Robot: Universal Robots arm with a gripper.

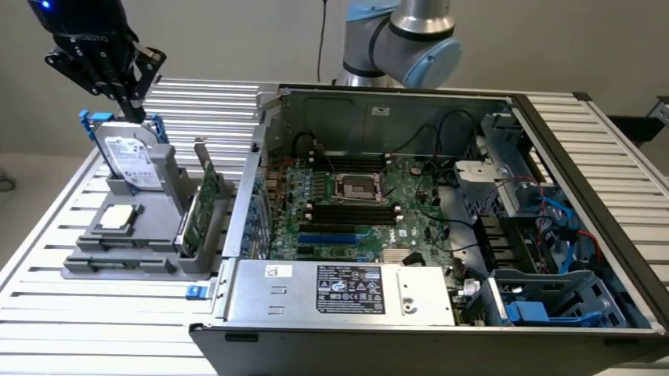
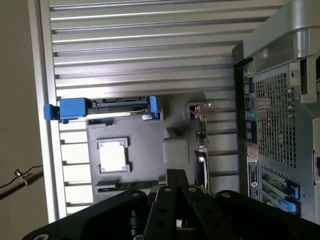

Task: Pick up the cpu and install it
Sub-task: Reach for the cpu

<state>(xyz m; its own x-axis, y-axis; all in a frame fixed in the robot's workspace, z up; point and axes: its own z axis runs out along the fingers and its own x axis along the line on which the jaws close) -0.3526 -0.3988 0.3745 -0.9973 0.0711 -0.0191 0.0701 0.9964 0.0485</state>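
The cpu (image 1: 118,217) is a small square chip with a pale metal top, lying flat in a recess of the grey holder (image 1: 115,262) on the exterior view's left. In the wrist view the cpu (image 2: 112,156) lies in its recess on the grey holder (image 2: 150,150). My gripper (image 1: 134,108) hangs above the holder, its tips to one side of the upright hard drive (image 1: 136,160), well above the cpu. Its black fingers (image 2: 175,176) are pressed together, shut on nothing. The empty processor socket (image 1: 361,188) sits in the middle of the motherboard inside the open computer case (image 1: 585,149).
A green circuit card (image 1: 209,200) stands upright in the holder beside the case wall. The hard drive's blue handles (image 2: 72,109) stick out near the holder's far end. The slatted aluminium table (image 1: 63,313) carries everything. The power supply (image 1: 345,291) fills the case's near side.
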